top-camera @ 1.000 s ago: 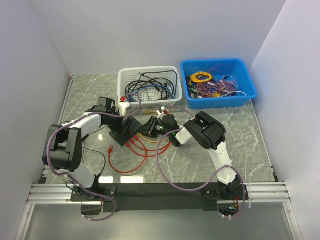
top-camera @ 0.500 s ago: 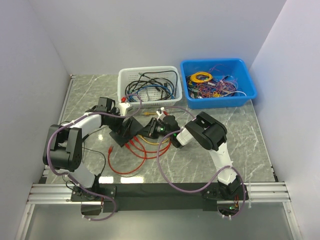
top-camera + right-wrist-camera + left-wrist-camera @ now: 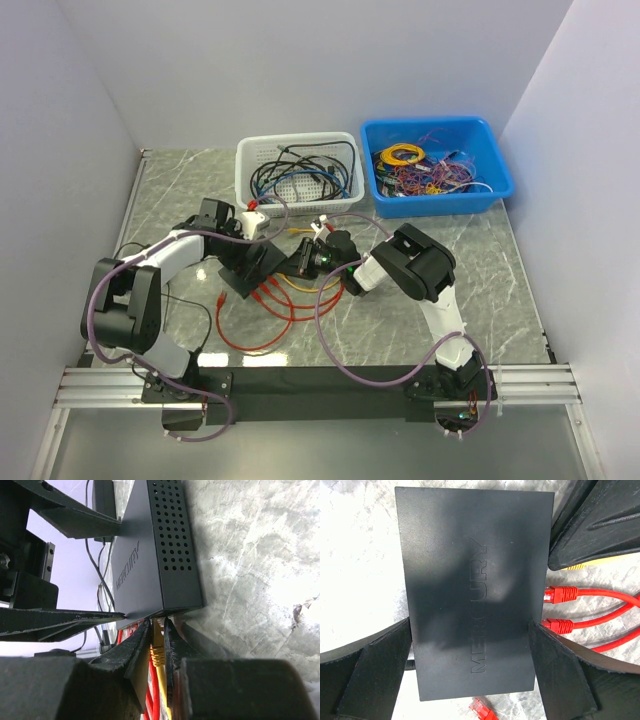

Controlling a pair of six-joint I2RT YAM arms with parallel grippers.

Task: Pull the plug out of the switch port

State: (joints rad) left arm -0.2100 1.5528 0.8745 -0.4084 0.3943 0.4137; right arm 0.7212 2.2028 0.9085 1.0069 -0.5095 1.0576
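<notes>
The switch [image 3: 475, 580] is a flat black box lettered MERCURY, lying on the marble table; it also shows in the top view [image 3: 240, 272]. My left gripper [image 3: 469, 625] straddles it, a finger at each long edge. Two red plugs [image 3: 560, 594] sit in ports on its right edge. My right gripper [image 3: 157, 622] is shut on a yellow plug [image 3: 158, 650] at the switch's port edge [image 3: 165, 611]. In the top view the left gripper [image 3: 262, 256] and right gripper [image 3: 298, 262] meet at the switch.
Red cables [image 3: 255, 325] loop on the table in front of the switch, and a loose red plug [image 3: 482, 711] lies by its near corner. A white mesh basket [image 3: 298, 137] of cables and a blue bin [image 3: 430, 123] of wires stand behind.
The left arm has shifted slightly, its gripper settling further onto the switch. The right gripper stays at the port edge.
</notes>
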